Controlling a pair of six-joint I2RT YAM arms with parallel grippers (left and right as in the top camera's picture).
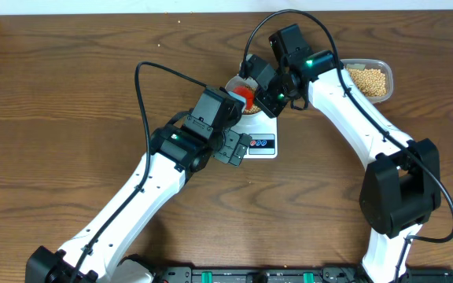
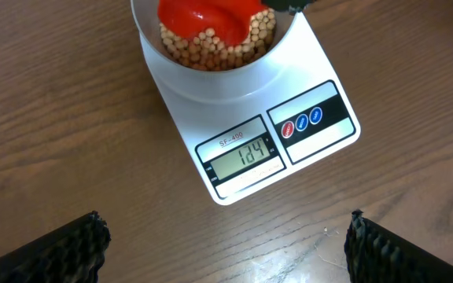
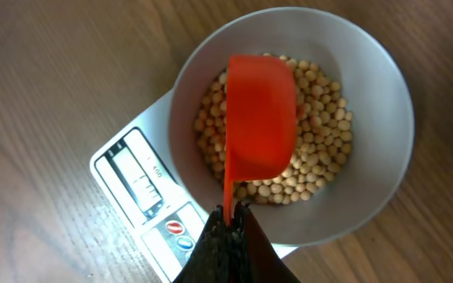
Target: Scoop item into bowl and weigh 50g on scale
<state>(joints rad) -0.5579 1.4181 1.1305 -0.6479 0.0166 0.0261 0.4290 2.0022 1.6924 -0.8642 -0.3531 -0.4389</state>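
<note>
The beans (image 3: 321, 141) are seen heaped in the bowl (image 3: 384, 86), and the bowl is seated on the scale (image 3: 120, 161), at the end away from the display (image 2: 238, 153). A reading that looks like 124 is shown there. The red scoop (image 3: 262, 110) is held over the beans, inside the bowl's rim, part of the pile being covered by its cup; whether they are touched cannot be told. Its thin handle (image 3: 226, 185) is clamped tight between the fingers of the right gripper (image 3: 228, 220). The left gripper (image 2: 226, 248) is hung above the table (image 2: 53, 118) just in front of the scale, fingers spread wide, nothing held. More beans are kept in a clear tub (image 1: 368, 64) on the right arm's side, apart from the scale.
</note>
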